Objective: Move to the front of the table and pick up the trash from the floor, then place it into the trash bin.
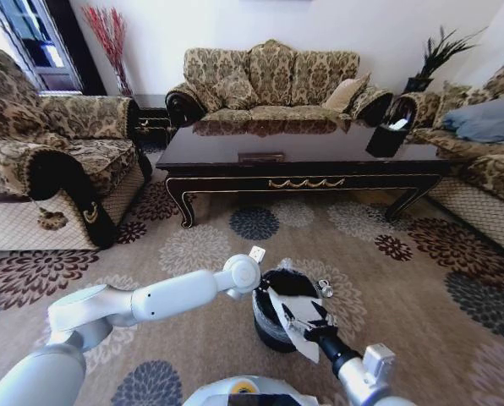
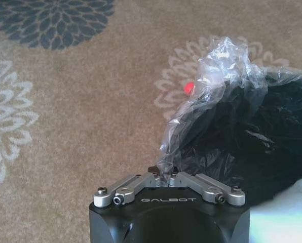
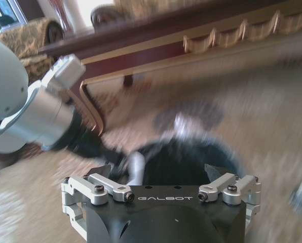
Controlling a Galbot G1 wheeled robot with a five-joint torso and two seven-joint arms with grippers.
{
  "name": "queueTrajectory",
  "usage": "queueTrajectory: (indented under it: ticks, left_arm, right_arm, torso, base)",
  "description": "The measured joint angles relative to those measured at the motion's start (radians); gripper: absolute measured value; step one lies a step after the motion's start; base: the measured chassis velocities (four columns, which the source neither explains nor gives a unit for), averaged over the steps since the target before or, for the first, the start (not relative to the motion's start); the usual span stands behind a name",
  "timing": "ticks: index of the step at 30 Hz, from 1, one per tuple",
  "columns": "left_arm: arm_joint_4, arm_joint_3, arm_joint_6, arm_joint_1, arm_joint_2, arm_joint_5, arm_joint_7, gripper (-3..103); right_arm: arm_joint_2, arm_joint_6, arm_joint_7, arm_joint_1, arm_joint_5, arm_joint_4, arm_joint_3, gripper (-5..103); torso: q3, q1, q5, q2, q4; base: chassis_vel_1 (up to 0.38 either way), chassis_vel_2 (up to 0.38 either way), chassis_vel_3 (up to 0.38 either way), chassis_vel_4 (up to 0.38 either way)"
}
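The left end effector (image 2: 164, 178) was pinched on the thin translucent plastic liner (image 2: 227, 71) of the small round black trash bin (image 1: 273, 326), which stood on the flower-patterned beige carpet (image 1: 387, 279) before the long dark glossy wooden table (image 1: 303, 148). The right end effector (image 1: 301, 317) hung over the bin, open, close to a white paper sheet (image 1: 287, 315). A small silvery scrap (image 1: 325, 288) lay just beside the bin.

The floor (image 1: 201, 237) is beige carpet with dark brown, navy and cream flower medallions. The table (image 1: 303, 152) is glossy dark wood with gold trim, the bin (image 1: 273, 326) black with a clear liner (image 2: 227, 71)
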Motion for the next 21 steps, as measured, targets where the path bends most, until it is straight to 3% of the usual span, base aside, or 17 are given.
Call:
queueTrajectory:
  ticks: [2, 4, 7, 12, 21]
  left_arm:
    - [0.002, 0.000, 0.000, 0.000, 0.000, 0.000, 0.000, 2]
    - [0.006, -0.002, 0.000, 0.000, -0.001, 0.000, 0.000, 2]
    - [0.008, -0.006, 0.000, 0.003, 0.000, 0.000, 0.000, 2]
    - [0.009, -0.025, 0.002, 0.022, 0.020, 0.008, 0.005, 2]
    - [0.011, -0.098, 0.012, 0.078, 0.096, 0.057, 0.026, 2]
  right_arm:
    - [-0.003, -0.003, 0.002, 0.006, 0.024, 0.000, 0.004, 100]
    - [-0.019, 0.008, -0.012, 0.027, 0.129, -0.001, 0.023, 100]
    - [-0.025, 0.019, -0.019, 0.045, 0.204, -0.001, 0.032, 100]
    - [-0.037, 0.071, -0.057, 0.071, 0.171, -0.002, 0.050, 100]
    - [-0.071, 0.096, -0.056, 0.138, 0.123, -0.003, 0.083, 100]
  torso:
    - [0.000, 0.000, -0.0001, 0.000, -0.0002]
    - [0.000, 0.000, 0.0000, 0.000, -0.0001]
    - [0.000, 0.000, 0.0000, 0.000, -0.0002]
    - [0.000, 0.000, -0.0001, 0.000, -0.0002]
    - [0.000, 0.000, -0.0002, 0.000, 0.0000]
  base:
    - [0.000, 0.000, 0.000, 0.000]
    - [0.000, 0.000, 0.000, 0.000]
    - [0.000, 0.000, 0.000, 0.000]
    - [0.000, 0.000, 0.000, 0.000]
    - [0.000, 0.000, 0.000, 0.000]
